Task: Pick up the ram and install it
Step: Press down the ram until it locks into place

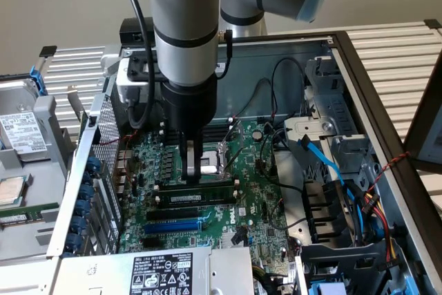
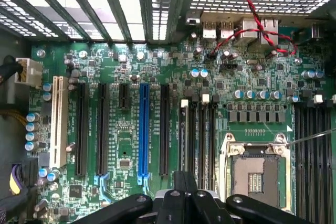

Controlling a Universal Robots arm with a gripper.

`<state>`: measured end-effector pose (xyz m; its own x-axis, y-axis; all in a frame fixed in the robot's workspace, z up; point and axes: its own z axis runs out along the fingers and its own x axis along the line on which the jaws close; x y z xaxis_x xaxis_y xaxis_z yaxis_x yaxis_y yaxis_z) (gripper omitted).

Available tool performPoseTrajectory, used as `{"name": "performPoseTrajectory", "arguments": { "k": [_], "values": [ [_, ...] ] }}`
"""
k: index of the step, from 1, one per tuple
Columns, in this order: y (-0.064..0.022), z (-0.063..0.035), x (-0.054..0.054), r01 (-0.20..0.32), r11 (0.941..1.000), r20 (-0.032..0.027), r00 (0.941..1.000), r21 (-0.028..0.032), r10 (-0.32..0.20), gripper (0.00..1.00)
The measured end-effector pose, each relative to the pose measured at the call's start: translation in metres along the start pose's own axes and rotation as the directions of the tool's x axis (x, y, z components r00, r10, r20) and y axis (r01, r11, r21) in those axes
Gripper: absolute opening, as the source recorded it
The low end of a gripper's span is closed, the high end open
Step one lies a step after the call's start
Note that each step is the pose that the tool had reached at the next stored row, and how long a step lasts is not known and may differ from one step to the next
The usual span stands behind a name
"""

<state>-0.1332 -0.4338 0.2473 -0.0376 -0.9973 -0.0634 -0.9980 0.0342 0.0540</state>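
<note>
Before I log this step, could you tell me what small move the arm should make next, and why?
Probably a short, gentle press straight down. The gripper stands upright right on the top edge of the ram, which lies along a memory slot beside the CPU socket. Whether the ram is fully seated cannot be told.

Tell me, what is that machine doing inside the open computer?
A robot arm is reaching down into an open computer case, working over the green motherboard. Its gripper sits right at the top edge of a long, narrow memory stick that stands upright in one of the black slots beside the empty processor socket. A blue slot lies just in front.
</note>
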Motion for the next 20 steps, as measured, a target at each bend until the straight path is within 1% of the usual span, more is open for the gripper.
{"name": "performPoseTrajectory", "arguments": {
  "k": [4,5,6,20],
  "values": [
    [-0.003,-0.0019,-0.0001,0.0,1.0,0.004,1.0,0.0,0.0,0.11],
    [-0.003,-0.0023,0.0001,0.001,1.0,0.0084,1.0,-0.0003,-0.001,0.11],
    [-0.003,-0.0022,0.0002,0.001,1.0,0.0151,0.9999,-0.0005,-0.001,0.11],
    [-0.003,-0.0024,0.0024,-0.001,1.0,0.015,0.9999,-0.0005,0.001,0.11]
  ]
}}
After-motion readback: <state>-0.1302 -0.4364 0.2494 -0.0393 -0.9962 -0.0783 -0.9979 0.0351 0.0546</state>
